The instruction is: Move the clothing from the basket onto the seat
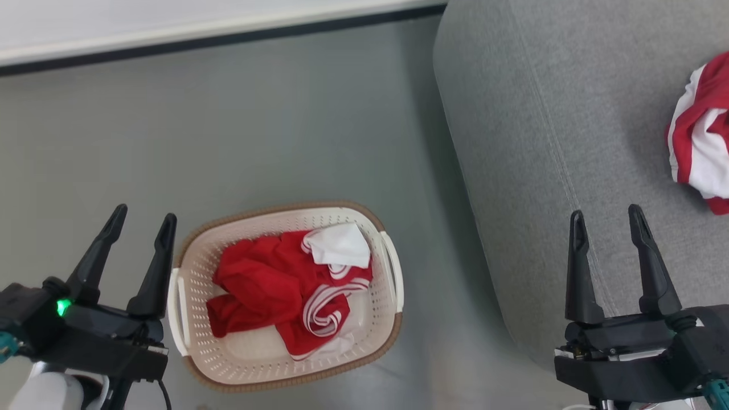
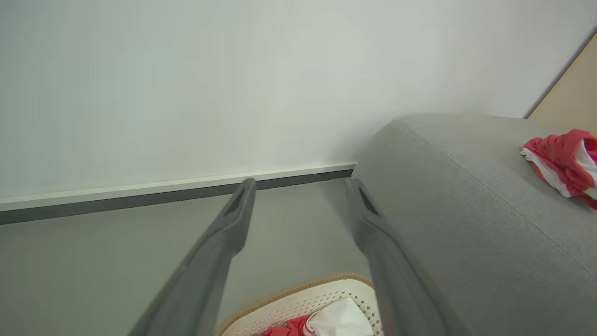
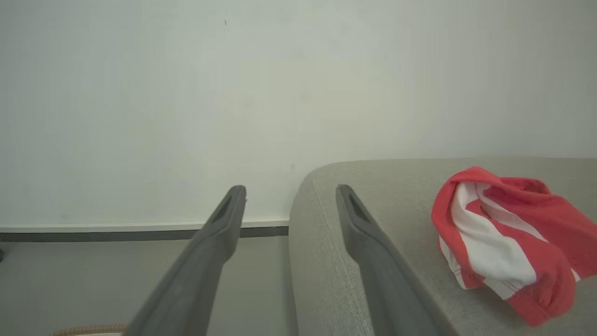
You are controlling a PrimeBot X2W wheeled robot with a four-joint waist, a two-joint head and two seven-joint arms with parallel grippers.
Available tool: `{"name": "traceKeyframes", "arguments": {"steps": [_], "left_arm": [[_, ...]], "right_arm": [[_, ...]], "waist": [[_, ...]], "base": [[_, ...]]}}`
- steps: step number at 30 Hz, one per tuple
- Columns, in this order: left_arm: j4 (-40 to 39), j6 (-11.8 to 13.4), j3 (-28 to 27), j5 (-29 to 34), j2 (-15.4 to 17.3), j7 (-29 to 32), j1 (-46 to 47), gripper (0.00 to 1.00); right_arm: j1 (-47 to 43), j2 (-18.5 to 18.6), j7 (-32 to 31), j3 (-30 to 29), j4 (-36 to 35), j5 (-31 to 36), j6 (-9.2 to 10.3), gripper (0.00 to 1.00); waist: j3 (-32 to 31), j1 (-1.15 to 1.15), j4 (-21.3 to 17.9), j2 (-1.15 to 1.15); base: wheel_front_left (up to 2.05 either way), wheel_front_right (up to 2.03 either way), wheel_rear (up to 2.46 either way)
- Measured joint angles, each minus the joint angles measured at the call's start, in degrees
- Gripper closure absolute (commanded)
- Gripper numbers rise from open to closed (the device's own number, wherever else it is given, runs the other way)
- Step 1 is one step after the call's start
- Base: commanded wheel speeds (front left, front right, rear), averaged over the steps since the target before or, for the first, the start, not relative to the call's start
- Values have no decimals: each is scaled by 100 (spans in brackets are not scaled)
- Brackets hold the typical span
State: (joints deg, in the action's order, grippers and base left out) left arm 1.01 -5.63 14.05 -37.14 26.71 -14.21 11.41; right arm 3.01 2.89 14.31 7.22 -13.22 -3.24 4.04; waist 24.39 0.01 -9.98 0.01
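A cream basket (image 1: 387, 267) with a brown rim stands on the floor, and crumpled red clothing with white stripes (image 1: 285, 285) lies inside it. My left gripper (image 1: 144, 215) hangs open just left of the basket, holding nothing. The grey seat (image 1: 541, 142) fills the right side. A red-and-white garment (image 1: 703, 131) lies on the seat at the far right. My right gripper (image 1: 608, 215) stands open over the seat's front edge, empty. The left wrist view shows my open left gripper (image 2: 302, 183), the basket rim (image 2: 298, 290) and the garment on the seat (image 2: 562, 161). The right wrist view shows my open right gripper (image 3: 290, 190) and that garment (image 3: 508, 238).
Grey floor (image 1: 256, 125) spreads between the basket and a white wall with a dark skirting strip (image 1: 216, 40) at the back. A gap of floor separates the basket from the seat's rounded corner (image 1: 450, 51). A tan panel (image 2: 571, 88) shows beyond the seat.
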Motion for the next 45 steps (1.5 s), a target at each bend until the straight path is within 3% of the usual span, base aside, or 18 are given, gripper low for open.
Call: {"name": "traceKeyframes", "arguments": {"steps": [18,34,45], "left_arm": [[109,-143,654,347,479,459,848,0],[790,-151,1274,599,501,1042,1441,0],[1292,-152,1374,692,782,1370,1745,0]], "right_arm": [[235,-16,41,650,-514,-489,303,0],[469,-20,41,1076,-844,-694,310,0],[466,-26,41,1383,-1104,-793,310,0]], "waist": [[1439,0,-495,1],[2243,0,-1063,1],[2687,0,-1434,0]], "base": [[0,0,0],[0,0,0],[0,0,0]]}}
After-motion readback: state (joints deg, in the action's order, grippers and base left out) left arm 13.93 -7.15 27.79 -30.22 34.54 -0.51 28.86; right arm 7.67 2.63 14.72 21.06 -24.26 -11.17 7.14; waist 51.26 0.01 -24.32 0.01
